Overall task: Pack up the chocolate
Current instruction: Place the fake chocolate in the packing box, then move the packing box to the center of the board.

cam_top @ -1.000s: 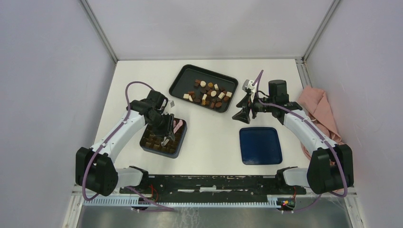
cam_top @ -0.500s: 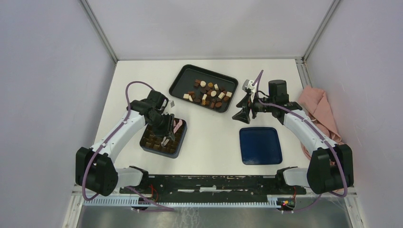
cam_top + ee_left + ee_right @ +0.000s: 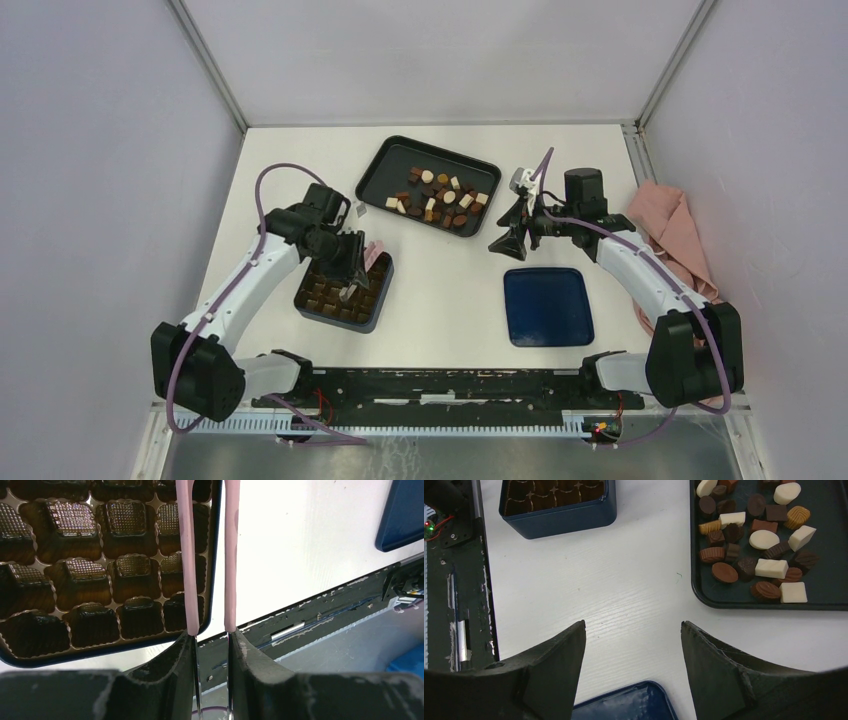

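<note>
The chocolate (image 3: pixel 437 194) lies as many small dark, brown and cream pieces in a black tray (image 3: pixel 385 165); the right wrist view shows these pieces (image 3: pixel 754 540) at its upper right. My left gripper (image 3: pixel 350 276) (image 3: pixel 210 636) hangs over the dark compartment box (image 3: pixel 325 300) (image 3: pixel 100 580), shut on the pink tweezers (image 3: pixel 372 262) (image 3: pixel 186 555). The tweezer arms stand slightly apart and their tips run out of the wrist view. No piece shows between them. My right gripper (image 3: pixel 510 240) (image 3: pixel 633 625) hovers open and holds nothing, between the tray and a blue lid.
The blue lid (image 3: pixel 547 305) (image 3: pixel 624 702) lies flat at the front right. A pink cloth (image 3: pixel 675 235) is bunched at the table's right edge. A dark rail (image 3: pixel 430 385) runs along the near edge. The compartment box (image 3: pixel 556 500) shows at the right wrist view's top left.
My left arm has shifted a little back and to the left over the box, with the tweezers still in its grip. The right arm has not moved.
</note>
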You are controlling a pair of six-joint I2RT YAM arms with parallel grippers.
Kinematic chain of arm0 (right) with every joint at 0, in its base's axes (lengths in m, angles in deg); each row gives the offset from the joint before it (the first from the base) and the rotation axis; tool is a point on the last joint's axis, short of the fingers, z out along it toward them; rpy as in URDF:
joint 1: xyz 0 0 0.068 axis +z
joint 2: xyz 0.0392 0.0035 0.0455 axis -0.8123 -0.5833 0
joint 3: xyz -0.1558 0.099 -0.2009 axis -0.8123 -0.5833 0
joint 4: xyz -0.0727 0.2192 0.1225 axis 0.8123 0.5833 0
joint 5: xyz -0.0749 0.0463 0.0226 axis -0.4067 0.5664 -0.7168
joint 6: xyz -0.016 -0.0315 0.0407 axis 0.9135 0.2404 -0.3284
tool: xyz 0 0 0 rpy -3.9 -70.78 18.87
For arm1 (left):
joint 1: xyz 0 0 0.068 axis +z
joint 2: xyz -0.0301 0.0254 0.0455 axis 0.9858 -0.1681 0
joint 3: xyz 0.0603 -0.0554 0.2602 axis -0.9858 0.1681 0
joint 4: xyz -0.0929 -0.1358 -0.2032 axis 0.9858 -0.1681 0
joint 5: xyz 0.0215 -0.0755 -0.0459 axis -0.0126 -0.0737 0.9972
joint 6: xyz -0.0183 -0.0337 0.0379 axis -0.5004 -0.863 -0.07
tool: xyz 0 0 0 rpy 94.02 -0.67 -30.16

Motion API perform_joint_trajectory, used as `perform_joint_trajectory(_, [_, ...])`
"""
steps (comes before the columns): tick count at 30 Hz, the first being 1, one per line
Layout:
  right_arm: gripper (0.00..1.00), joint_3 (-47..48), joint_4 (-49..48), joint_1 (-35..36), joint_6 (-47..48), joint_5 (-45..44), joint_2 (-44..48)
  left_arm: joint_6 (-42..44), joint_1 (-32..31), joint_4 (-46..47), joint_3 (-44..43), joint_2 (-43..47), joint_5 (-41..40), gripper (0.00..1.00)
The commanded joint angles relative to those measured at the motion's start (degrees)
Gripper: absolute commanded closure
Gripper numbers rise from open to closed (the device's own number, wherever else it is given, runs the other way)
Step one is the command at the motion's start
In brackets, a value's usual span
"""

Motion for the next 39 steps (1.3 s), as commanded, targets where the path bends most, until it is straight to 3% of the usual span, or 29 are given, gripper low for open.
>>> perform_joint_trajectory(1, [0.25, 1.9, -0.4, 0.9, 1.9, 2.0, -0.4, -2.6, -0.3, 0.4, -3.4, 3.0, 1.5, 0.81])
perform_joint_trajectory(5, [0.26, 1.5, 2.0, 3.8, 7.6, 4.9, -0.6, -3.9, -0.3, 3.9, -5.4, 4.2, 1.6, 0.82])
perform_joint_trajectory(10, [0.25, -2.8, 5.0, 9.9, 24.2, 11.3, 1.2, -6.1, -0.3, 11.6, -6.0, 4.8, 2.9, 0.82])
perform_joint_trajectory(13, [0.23, -5.0, 9.7, 14.2, 41.3, 12.5, 2.7, -6.3, -0.2, 14.2, -6.8, 4.2, 2.6, 0.82])
perform_joint_trajectory(18, [0.13, 0.4, 27.7, 22.6, 75.7, 10.3, -1.7, -4.8, -0.2, 15.3, -9.5, 1.7, 1.3, 0.81])
perform_joint_trajectory(22, [0.17, 7.4, 24.1, 32.8, 75.5, -1.3, -7.4, -3.0, -0.3, 14.0, -11.4, -0.3, -4.1, 0.81])
perform_joint_trajectory(28, [0.41, 19.4, 21.3, 46.0, 70.6, -17.7, -18.6, -1.8, -0.1, 13.1, -12.4, 0.3, -6.8, 0.81])
perform_joint_trajectory(32, [0.45, 24.8, 19.2, 51.0, 68.5, -25.7, -23.7, -2.0, -0.1, 12.7, -11.2, 1.5, -8.5, 0.81])
perform_joint_trajectory(39, [0.46, 30.8, 17.3, 53.4, 69.1, -31.5, -31.3, -2.5, -0.1, 12.0, -10.4, 3.9, -9.3, 0.81])
